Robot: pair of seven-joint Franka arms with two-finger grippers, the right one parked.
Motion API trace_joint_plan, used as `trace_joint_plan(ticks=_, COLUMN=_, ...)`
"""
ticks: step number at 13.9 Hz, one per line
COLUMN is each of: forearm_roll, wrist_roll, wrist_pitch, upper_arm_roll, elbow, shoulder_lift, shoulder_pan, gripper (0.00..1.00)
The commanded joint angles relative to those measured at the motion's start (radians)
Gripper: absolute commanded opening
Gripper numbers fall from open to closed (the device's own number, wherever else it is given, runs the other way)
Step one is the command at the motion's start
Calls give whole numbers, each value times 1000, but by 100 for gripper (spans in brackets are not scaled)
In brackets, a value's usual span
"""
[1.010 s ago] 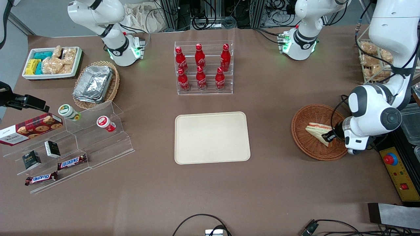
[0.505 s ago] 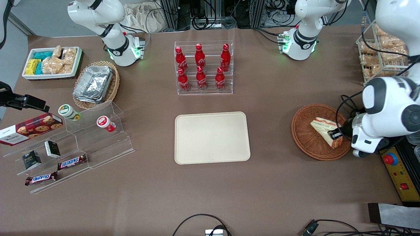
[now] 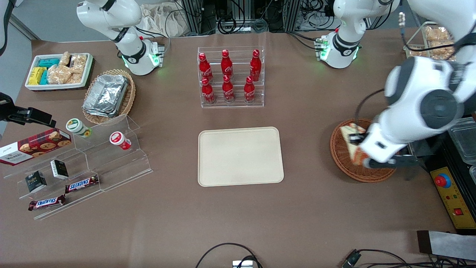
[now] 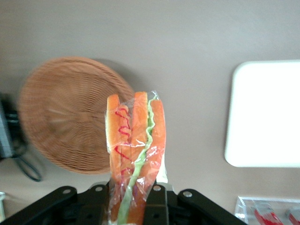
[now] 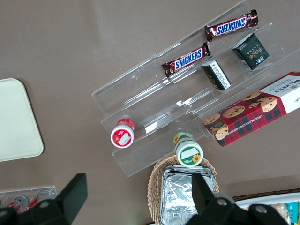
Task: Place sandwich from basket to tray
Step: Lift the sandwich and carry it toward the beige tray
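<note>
The flat cream-beige rectangular tray (image 3: 240, 156) with its rounded corners lies bare in the middle of the brown table, nearer the front camera than the clear rack of red bottles (image 3: 230, 77). Toward my working end of the table sits the round reddish-brown wicker basket (image 3: 344, 162), and nothing is left inside it that I can see. My gripper (image 3: 357, 140) hangs above the basket's edge on the tray's side, and its two black fingers (image 4: 158, 201) are clamped on the wide end of the wrapped triangular sandwich (image 4: 134, 154), white bread with orange-red and pale green layers under clear film. In the wrist view the wedge hangs free over the table, its tip over the basket's rim (so the lift out of the basket looks done). I judge the step in hand to be the carry. Next I should travel sideways toward the tray, keep the sandwich high enough to pass over the low rim, centre it over the bare surface, lower until it rests, and only then let go.
</note>
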Motion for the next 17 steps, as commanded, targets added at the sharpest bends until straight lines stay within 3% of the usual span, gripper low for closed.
trace_joint_plan(ticks=1, forearm_roll=-5, wrist_roll=-124, wrist_pitch=37, upper_arm_roll=5, elbow=74, shoulder_lift=135, shoulder_pan=-144, gripper=0)
trace_joint_plan(ticks=4, forearm_roll=7, wrist_roll=-172, wrist_pitch=136, upper_arm_roll=7, elbow=86, shoulder_lift=249, shoulder_pan=-266, gripper=0)
trace_joint_plan(ticks=8, forearm_roll=24, wrist_roll=-177, wrist_pitch=314, upper_arm_roll=13, elbow=79, shoulder_lift=372, shoulder_pan=-339, gripper=0)
trace_joint_plan(ticks=14, forearm_roll=57, wrist_roll=-179, wrist_pitch=379, upper_arm_roll=14, elbow=74, shoulder_lift=439, shoulder_pan=-345, gripper=0)
trace_joint_plan(ticks=15, forearm_roll=54, wrist_roll=-194, wrist_pitch=381, upper_arm_roll=14, elbow=76, shoulder_lift=445, shoulder_pan=-345, gripper=14)
trace_joint_plan(ticks=16, forearm_roll=50, wrist_roll=-217, wrist_pitch=384, upper_arm_roll=14, elbow=76, shoulder_lift=452, shoulder_pan=-343, gripper=36)
trace_joint_plan(ticks=17, forearm_roll=53, wrist_roll=-226, wrist_pitch=384, upper_arm_roll=14, elbow=76, shoulder_lift=452, shoulder_pan=-340, gripper=76)
